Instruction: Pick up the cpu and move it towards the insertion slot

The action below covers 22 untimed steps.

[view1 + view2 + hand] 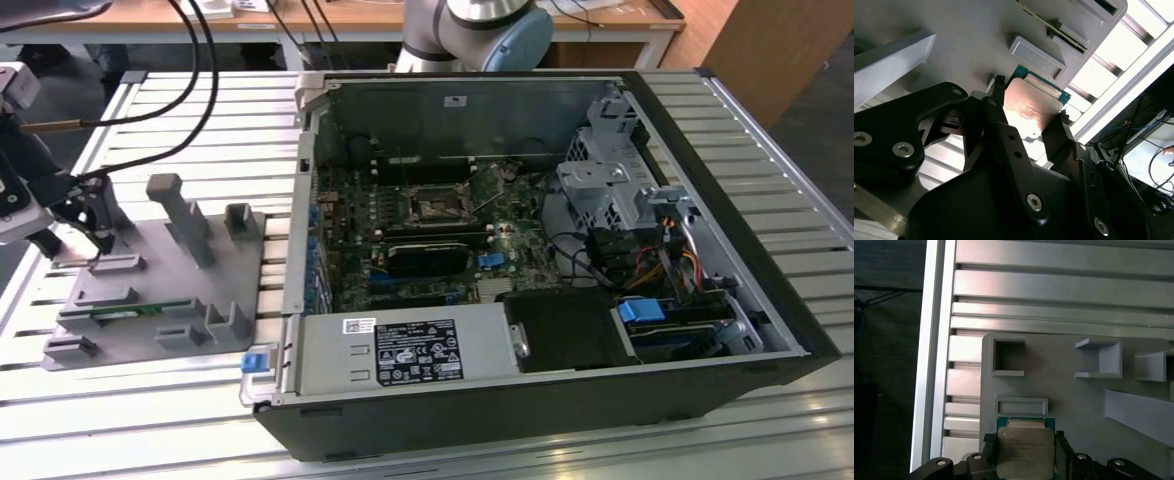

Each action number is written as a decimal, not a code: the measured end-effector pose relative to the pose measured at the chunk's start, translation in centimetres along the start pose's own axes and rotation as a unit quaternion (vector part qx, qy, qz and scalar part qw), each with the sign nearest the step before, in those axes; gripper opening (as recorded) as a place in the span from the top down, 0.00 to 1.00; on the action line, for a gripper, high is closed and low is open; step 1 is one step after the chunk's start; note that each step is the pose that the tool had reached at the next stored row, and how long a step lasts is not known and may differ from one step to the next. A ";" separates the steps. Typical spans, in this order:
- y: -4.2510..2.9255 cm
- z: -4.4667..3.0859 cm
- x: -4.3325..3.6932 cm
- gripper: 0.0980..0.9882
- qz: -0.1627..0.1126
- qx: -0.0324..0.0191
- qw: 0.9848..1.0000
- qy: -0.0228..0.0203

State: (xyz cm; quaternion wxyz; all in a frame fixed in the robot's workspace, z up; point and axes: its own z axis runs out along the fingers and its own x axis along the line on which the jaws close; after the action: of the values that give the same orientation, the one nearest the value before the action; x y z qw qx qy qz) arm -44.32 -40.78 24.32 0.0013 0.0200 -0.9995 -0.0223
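My hand (1024,441) is closed on the cpu (1025,456), fingers still wide apart and pressing two opposite edges. The cpu sits at the grey holder tray (1079,400) on the desk (801,430), well apart from the insertion slot (437,207) inside the open computer case (534,410).

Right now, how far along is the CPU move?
Done: the gripper is at the cpu over the grey holder tray. In hand: its fingers press two opposite edges of the chip; whether it is lifted is unclear. Left: the whole carry, since the insertion slot lies inside the open computer case, toward the exterior view's right.
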 end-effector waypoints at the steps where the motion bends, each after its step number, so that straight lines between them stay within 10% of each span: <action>1: 0.00 -0.08 0.00 0.50 0.000 0.000 1.000 0.000; 22: 0.12 -2.65 0.01 0.50 0.000 0.000 1.000 0.000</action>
State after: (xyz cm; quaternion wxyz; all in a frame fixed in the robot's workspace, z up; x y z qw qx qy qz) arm -44.32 -40.78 26.97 0.0014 0.0200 -0.9996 -0.0223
